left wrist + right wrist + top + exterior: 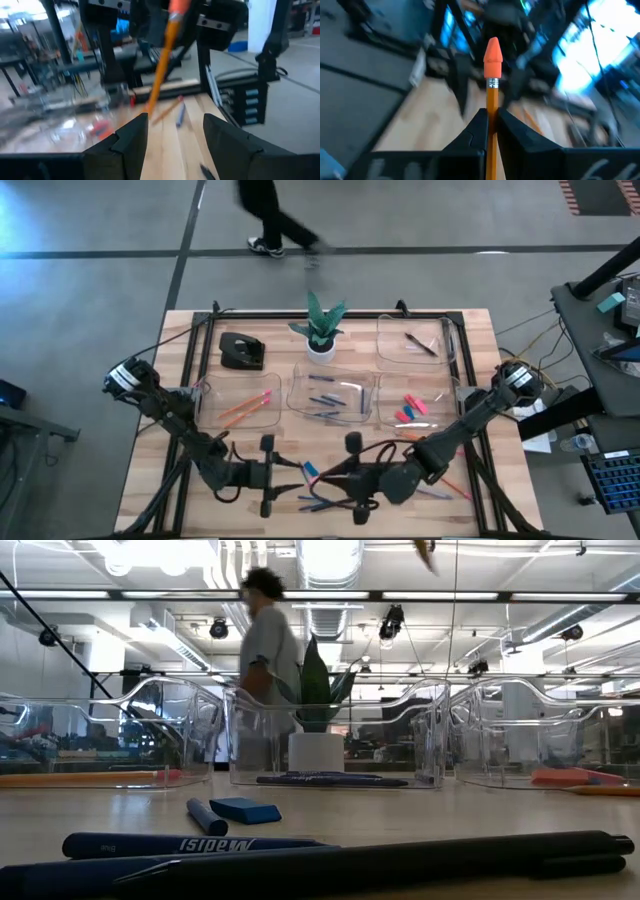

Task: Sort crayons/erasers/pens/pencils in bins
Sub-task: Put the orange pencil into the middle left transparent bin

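Wood table (pixel 470 330), pencil (pixel 492 95) pinched in right hand (pixel 491 125)

We are working low in the frame.
Left gripper (pixel 296 478) and right gripper (pixel 335 480) are facing each other below the bins (pixel 331 395).

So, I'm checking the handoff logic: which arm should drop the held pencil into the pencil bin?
Left, probably. The right gripper is already shut on the pencil; the left gripper is open and empty, and nearer the pencil bin.
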